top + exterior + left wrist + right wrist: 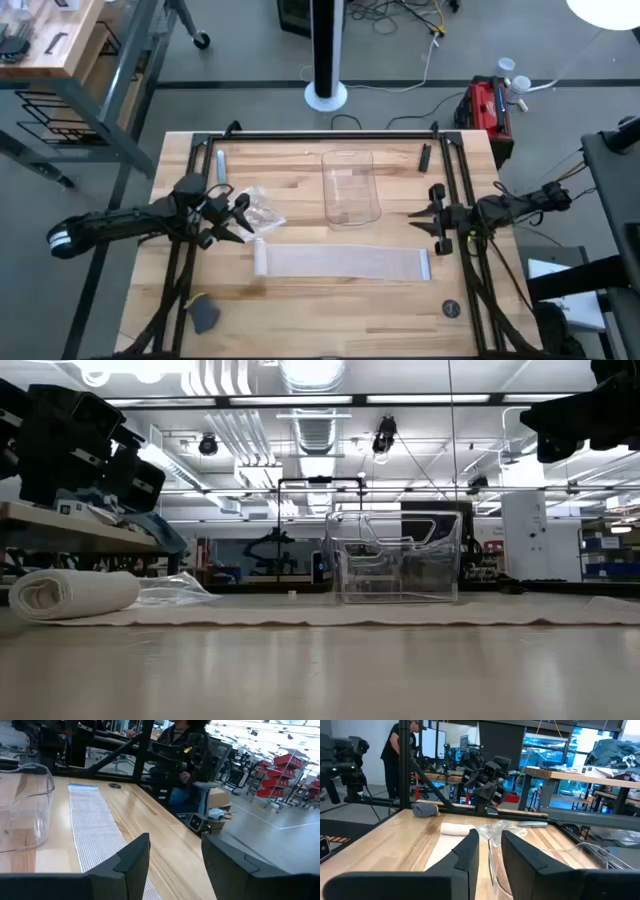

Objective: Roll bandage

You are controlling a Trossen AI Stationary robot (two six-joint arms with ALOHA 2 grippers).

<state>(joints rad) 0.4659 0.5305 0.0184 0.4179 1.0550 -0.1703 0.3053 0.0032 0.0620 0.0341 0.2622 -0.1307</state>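
Observation:
The bandage (340,262) lies flat along the table as a long white strip. Its left end is wound into a small roll (259,258), which rests on its side on the wood (70,592). The strip's right end (82,787) carries a blue edge. My left gripper (238,220) hovers open just left of and beyond the roll, above the table (175,845). My right gripper (425,225) stands open beyond the strip's right end, also clear of the table (490,837). Neither touches the bandage.
A clear plastic tray (351,187) stands behind the strip's middle. A crinkled clear wrapper (262,212) lies beside my left gripper. A grey lump (205,315) sits near left, a small round disc (451,309) near right, and a grey pen-like stick (221,165) far left. A person (180,750) sits beyond the table.

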